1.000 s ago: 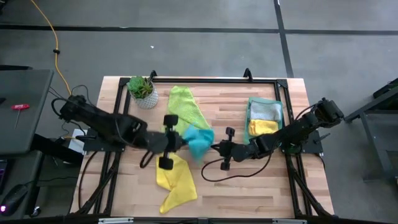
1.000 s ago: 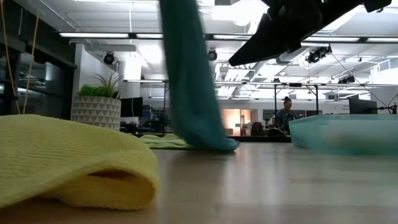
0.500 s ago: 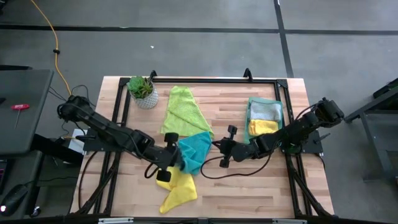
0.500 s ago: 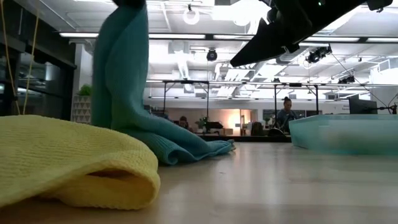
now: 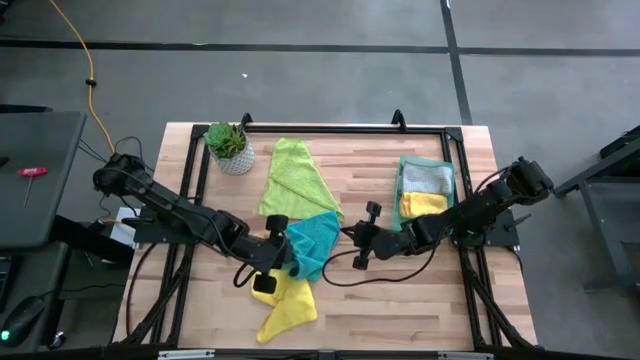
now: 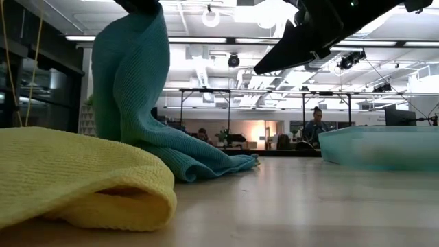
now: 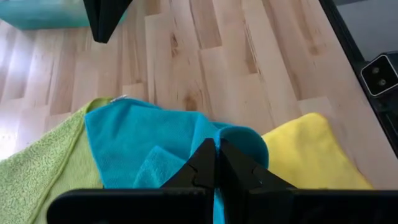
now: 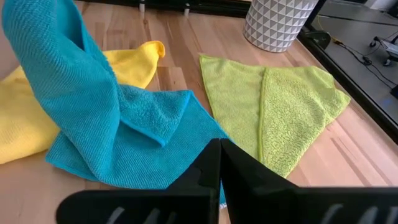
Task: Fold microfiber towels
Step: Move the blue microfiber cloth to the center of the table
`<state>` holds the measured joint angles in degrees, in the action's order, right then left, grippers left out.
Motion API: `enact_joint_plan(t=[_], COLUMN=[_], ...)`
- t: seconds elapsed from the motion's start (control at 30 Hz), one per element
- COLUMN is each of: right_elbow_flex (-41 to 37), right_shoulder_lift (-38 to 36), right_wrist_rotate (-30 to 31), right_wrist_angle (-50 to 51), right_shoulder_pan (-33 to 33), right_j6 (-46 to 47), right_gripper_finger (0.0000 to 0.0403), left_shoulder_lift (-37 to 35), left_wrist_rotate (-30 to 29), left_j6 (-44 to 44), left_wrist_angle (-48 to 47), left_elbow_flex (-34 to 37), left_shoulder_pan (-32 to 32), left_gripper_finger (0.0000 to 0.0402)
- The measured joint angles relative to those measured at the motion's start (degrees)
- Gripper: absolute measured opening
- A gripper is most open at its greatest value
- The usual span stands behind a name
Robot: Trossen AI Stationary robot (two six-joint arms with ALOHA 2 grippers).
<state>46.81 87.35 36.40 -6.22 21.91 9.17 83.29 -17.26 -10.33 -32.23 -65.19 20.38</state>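
While the teal towel [image 5: 315, 243] is pinched by the left gripper [image 5: 292, 262], the closed, empty right gripper [image 5: 352, 236] is parked at its 3 o'clock edge, bare table [image 5: 400, 290] beyond.

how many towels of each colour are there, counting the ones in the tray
teal towel: 1
lime green towel: 1
yellow towel on the table: 1
yellow towel in the tray: 1
grey towel in the tray: 1
total: 5 towels (yellow 2, teal 1, lime green 1, grey 1)
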Motion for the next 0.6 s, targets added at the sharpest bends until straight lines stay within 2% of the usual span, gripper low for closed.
enact_joint_plan(t=[0.37,0.47,0.6], right_elbow_flex=[-0.02,-0.04,-0.04], right_shoulder_lift=[0.04,0.04,0.04], right_wrist_rotate=[0.0,0.0,0.0], right_wrist_angle=[0.2,0.21,0.36], right_shoulder_pan=[0.0,0.0,-0.35], right_j6=[0.0,0.1,1.09], right_gripper_finger=[0.0,0.0,0.0], left_shoulder_lift=[2.83,3.13,3.45], left_wrist_rotate=[0.36,-0.31,-2.26], left_j6=[2.54,3.29,7.08], left_wrist_angle=[1.1,-0.53,2.27], left_elbow_flex=[-0.11,0.13,0.02], left_shoulder_pan=[-1.2,-1.22,-1.25], left_gripper_finger=[0.0001,0.0001,0.0001])
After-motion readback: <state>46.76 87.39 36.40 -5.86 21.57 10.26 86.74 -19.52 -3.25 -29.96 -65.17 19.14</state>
